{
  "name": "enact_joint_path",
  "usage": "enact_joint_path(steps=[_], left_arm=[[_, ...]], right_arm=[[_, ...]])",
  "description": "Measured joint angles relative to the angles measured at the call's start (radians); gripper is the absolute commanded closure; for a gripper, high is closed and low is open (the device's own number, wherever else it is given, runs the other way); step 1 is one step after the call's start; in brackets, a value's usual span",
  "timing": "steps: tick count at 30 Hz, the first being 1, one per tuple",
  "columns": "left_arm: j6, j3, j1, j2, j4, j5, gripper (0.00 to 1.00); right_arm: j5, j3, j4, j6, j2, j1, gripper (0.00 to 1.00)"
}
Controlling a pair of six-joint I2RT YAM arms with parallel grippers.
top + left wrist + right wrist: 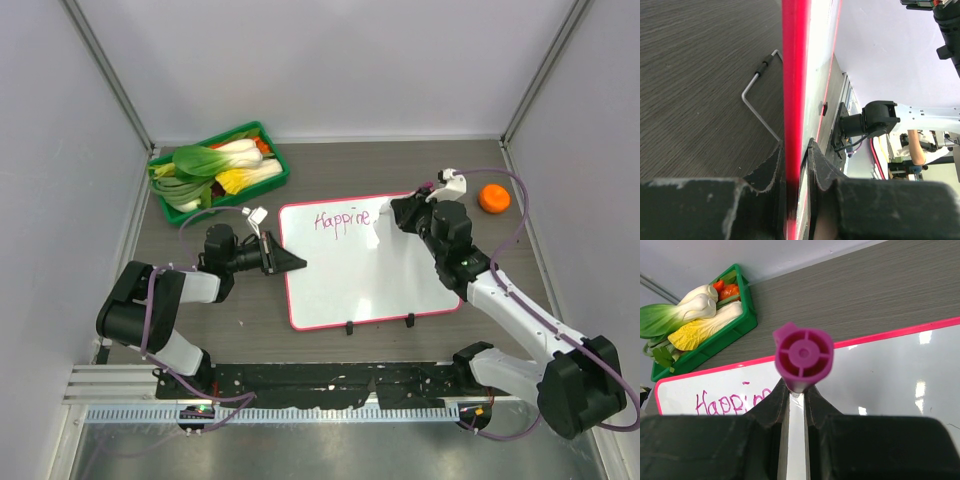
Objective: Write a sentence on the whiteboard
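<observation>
The whiteboard (370,285) sits mid-table (340,165), its left edge pinched in the left jaws. The right jaws are clamped tight on a purple marker (803,357). The sentence (342,219) along the board's far edge reads only "Happine", so most seems still unwritten.

Right gripper (796,395) clamps a purple marker (803,356) over the whiteboard (890,375) — the sentence (730,402) reads "Happine"; green tray (749,315) upper left

Probably lab: grey enclosure walls (300,60), table-bolted arms (150,305).
</observation>
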Motion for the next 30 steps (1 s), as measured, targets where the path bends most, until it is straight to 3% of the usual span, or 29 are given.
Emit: enact_joint_path(steps=[30], left_arm=[[0.001,0.002,-0.001,0.000,-0.006,0.000,1.00]], right_arm=[[-0.024,-0.016,-0.060,-0.005,-0.038,-0.002,0.99]])
